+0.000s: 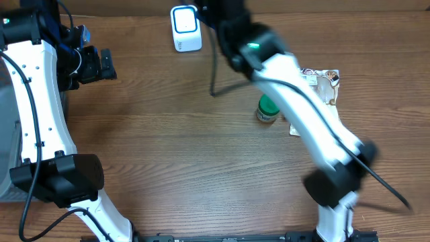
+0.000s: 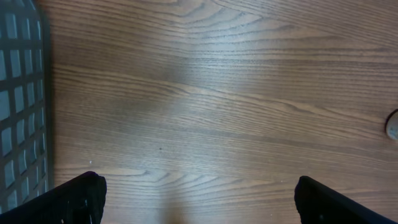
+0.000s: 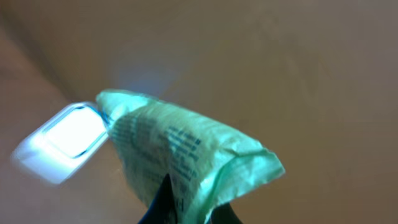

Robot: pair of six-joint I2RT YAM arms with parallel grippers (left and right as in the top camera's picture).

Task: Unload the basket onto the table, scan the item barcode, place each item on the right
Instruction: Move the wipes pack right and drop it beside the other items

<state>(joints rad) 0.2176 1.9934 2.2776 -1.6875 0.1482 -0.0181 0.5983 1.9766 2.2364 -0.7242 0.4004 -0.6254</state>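
Green packet (image 3: 180,149) pinched in right jaws near what seems the scanner (image 3: 62,140); left jaws spread.

Found bare tabletop (image 1: 168,148) across the middle and front, open to passage. Met crowding at the far edge: scanner (image 1: 186,28), with a green pouch (image 3: 180,149) pinched in the right tool (image 3: 186,211) before it. Noted jar (image 1: 267,109) and packet (image 1: 326,81) beside the right arm (image 1: 306,107).

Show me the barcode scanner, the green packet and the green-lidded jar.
barcode scanner (image 1: 186,28): overhead view, middle of its white body.
green packet (image 3: 180,149): right wrist view, on its printed side.
green-lidded jar (image 1: 268,105): overhead view, on its green lid.
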